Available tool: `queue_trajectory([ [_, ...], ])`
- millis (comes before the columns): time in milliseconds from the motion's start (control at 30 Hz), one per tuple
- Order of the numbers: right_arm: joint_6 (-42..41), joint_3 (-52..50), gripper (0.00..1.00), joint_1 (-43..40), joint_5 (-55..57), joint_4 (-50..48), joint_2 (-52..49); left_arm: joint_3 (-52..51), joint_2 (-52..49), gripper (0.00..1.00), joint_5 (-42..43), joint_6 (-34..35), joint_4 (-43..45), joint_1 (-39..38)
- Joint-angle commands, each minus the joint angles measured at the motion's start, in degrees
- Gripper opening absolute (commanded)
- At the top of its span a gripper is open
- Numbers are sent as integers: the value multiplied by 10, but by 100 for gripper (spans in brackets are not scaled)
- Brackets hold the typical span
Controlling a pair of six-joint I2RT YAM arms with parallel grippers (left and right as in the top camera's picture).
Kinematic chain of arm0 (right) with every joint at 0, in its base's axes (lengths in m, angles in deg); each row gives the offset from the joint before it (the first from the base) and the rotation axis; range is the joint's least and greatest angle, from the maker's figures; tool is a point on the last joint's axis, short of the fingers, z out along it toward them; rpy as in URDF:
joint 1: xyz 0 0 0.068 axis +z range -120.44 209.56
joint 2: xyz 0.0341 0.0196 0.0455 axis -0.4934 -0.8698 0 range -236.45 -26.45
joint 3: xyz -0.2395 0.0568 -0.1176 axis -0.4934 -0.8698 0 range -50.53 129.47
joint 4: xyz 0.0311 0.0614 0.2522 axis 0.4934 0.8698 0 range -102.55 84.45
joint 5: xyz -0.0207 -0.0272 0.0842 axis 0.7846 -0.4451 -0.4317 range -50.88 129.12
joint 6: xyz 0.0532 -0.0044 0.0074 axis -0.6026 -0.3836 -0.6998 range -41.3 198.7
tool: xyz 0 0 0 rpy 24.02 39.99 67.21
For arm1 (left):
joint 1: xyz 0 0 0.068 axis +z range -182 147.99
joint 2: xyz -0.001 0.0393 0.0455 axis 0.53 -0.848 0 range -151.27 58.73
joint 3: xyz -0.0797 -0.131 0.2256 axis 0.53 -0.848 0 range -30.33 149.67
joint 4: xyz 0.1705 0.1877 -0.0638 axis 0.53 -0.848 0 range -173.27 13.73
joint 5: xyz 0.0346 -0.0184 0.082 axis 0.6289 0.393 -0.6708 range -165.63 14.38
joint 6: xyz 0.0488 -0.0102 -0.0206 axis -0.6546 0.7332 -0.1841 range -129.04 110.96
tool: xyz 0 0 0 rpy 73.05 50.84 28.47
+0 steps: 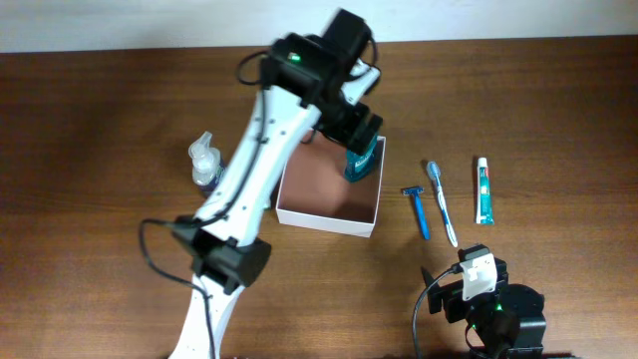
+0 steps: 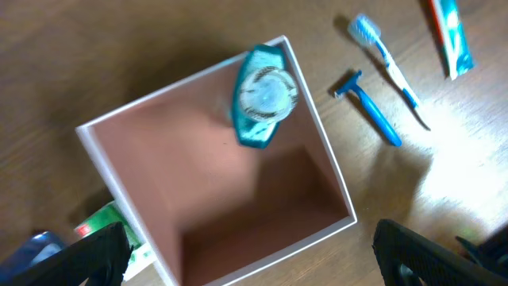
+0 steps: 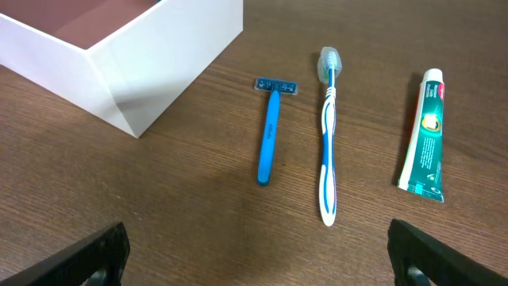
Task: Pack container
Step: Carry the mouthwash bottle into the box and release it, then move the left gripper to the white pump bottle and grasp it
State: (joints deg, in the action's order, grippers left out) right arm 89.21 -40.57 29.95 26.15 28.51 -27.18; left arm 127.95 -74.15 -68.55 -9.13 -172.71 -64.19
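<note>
1. Judged barely begun: finds only a teal bottle [image 2: 263, 95] inside the container [image 2: 198, 183], standing upright against one corner, clear cap up.
2. Leaves a blue razor [image 3: 268, 135], a toothbrush [image 3: 328, 143] and a toothpaste tube [image 3: 425, 135] lying side by side on the wooden table [image 3: 159, 199], apart from one another and just beyond the container's right wall.
3. Leaves also a small spray bottle [image 1: 204, 162] to the left of the container, and a green pack [image 2: 111, 226] close against an outside wall.
4. Hovers the left gripper [image 2: 250, 238] over the container with fingers spread wide, grasping nothing and clear of the bottle.
5. Parks the right gripper [image 3: 255, 238] at the near table edge, fingers likewise spread and empty, facing the razor and toothbrush.
6. Places the container mid-table, beneath the left arm.
7. Looks square and shallow, with thin white walls, a pinkish-brown floor and an open top, and mostly bare inside, with room seemingly enough for everything outside.
</note>
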Motion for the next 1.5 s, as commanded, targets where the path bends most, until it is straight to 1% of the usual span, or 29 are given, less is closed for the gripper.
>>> queue_trajectory([
  [0, -5, -3, 98, -4, 1, -2, 5, 9, 69, 99, 12, 19, -3, 50],
  [100, -5, -3, 99, -4, 1, -2, 5, -15, 125, 99, 1, 18, -3, 89],
  [167, -5, -3, 99, -4, 1, -2, 5, -52, 176, 99, -35, 18, -3, 122],
  [200, -5, -3, 99, -4, 1, -2, 5, -92, 215, 100, -70, 19, -3, 151],
  [233, -5, -3, 99, -4, 1, -2, 5, -115, 233, 99, -81, 19, -3, 168],
  [267, -5, -3, 99, -4, 1, -2, 5, -139, 248, 99, -82, 19, -3, 185],
  [300, -5, -3, 99, -4, 1, -2, 5, -193, 268, 99, -71, 18, -3, 220],
  [367, -5, -3, 99, -4, 1, -2, 5, -243, 271, 99, -67, 18, -2, 244],
  [433, -5, -3, 99, -4, 1, -2, 5, -298, 269, 99, -66, -2, 9, 257],
  [533, -5, -3, 99, -4, 1, -2, 5, -395, 268, 99, -64, -54, 67, 261],
  [600, -5, -3, 99, -4, 1, -2, 5, -436, 268, 99, -65, -72, 98, 261],
  [667, -5, -3, 99, -4, 1, -2, 5, -490, 268, 99, -72, -73, 137, 264],
  [867, -5, -3, 99, -4, 1, -2, 5, -593, 268, 99, -74, -57, 235, 293],
  [1067, -5, -3, 99, -4, 1, -2, 5, -672, 267, 99, -69, -54, 313, 315],
  [1200, -5, -3, 99, -4, 1, -2, 5, -703, 265, 98, -69, -54, 360, 315],
  [1333, -5, -3, 99, -4, 1, -2, 5, -705, 264, 91, -69, -54, 376, 315],
  [1367, -5, -3, 99, -4, 1, -2, 5, -705, 264, 84, -69, -54, 378, 315],
  [1467, -5, -3, 99, -4, 1, -2, 5, -705, 264, 70, -68, -54, 382, 315],
])
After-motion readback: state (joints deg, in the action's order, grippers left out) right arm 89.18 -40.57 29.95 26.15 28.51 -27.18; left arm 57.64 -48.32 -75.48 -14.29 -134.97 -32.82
